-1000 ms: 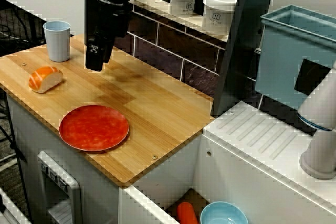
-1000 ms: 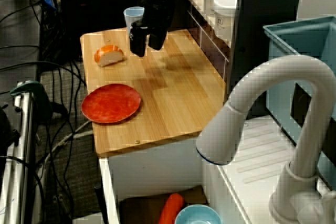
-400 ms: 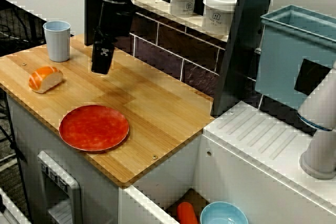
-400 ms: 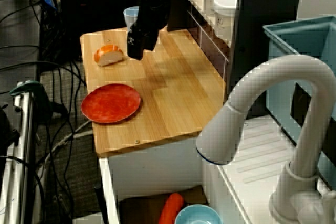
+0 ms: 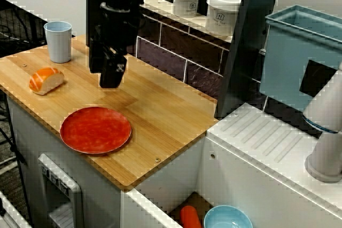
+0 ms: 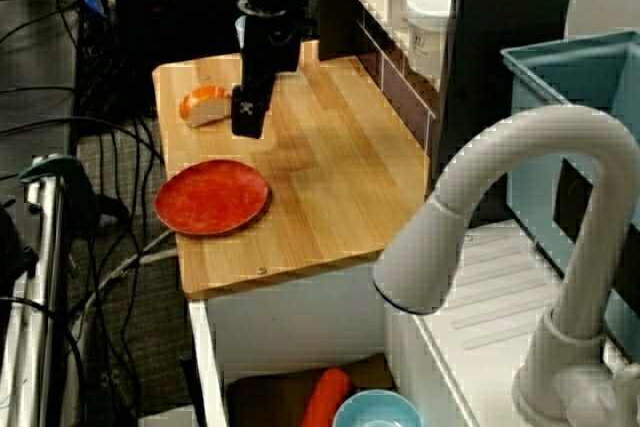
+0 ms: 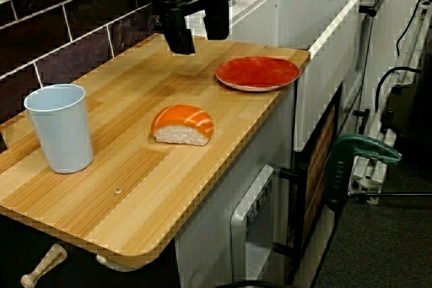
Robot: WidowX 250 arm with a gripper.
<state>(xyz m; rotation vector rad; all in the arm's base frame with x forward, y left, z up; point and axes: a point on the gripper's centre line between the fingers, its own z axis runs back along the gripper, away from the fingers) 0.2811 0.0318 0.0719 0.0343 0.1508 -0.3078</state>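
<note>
Arm comes down from above, wrist near vertical, gripper (image 7: 200,40) pointing at the bench (image 7: 135,187). In the view from the bench end, the two fingers (image 7: 181,35) stand apart with nothing between them, tips clear of the wood. They hover over bare wood near the middle of the bench. Salmon sushi (image 7: 182,126) lies nearby, on the blue cup's (image 7: 61,128) side. Red plate (image 7: 258,73) lies opposite, by the bench edge.
</note>
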